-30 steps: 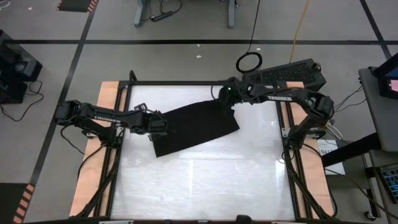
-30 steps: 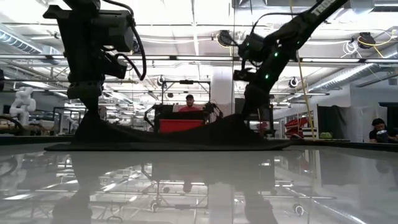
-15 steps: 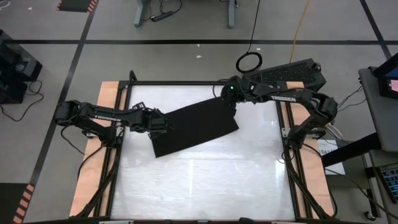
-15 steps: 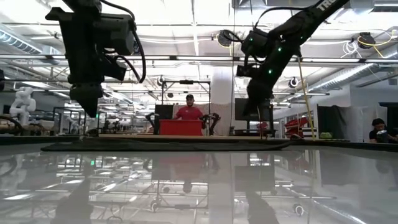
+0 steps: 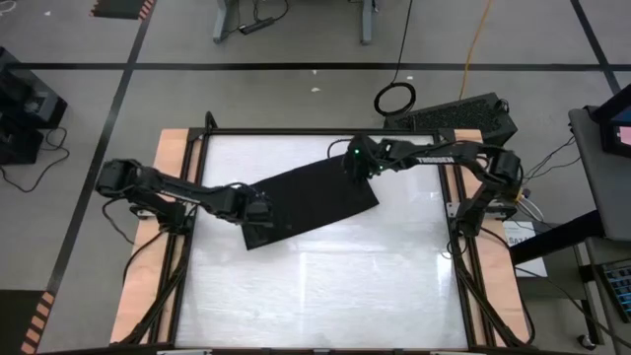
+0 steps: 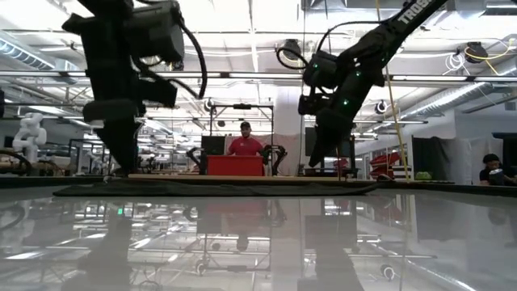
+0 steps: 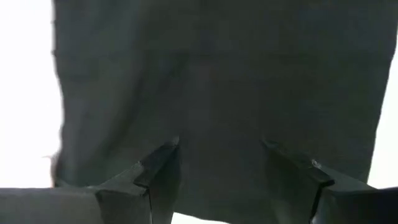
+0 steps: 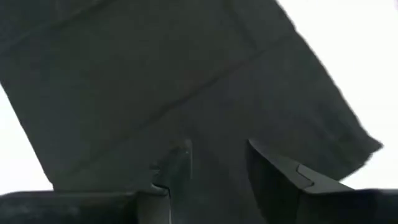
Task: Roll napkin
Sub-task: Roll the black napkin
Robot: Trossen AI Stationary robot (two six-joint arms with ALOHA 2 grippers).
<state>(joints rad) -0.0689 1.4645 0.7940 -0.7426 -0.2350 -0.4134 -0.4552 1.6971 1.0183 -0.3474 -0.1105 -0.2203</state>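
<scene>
On the table (image 5: 325, 286), wrist views alone show both hands released over the flat napkin (image 5: 311, 202).

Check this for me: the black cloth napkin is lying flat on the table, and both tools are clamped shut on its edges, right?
Not quite. The thin black cloth napkin does lie flat, but both tools are open. The wrist views show the left tool and right tool with parted fingers above it, holding nothing.

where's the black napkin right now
In the high view the napkin lies flat on the far half of the table, between the left gripper at its near-left corner and the right gripper at its far-right edge.
</scene>
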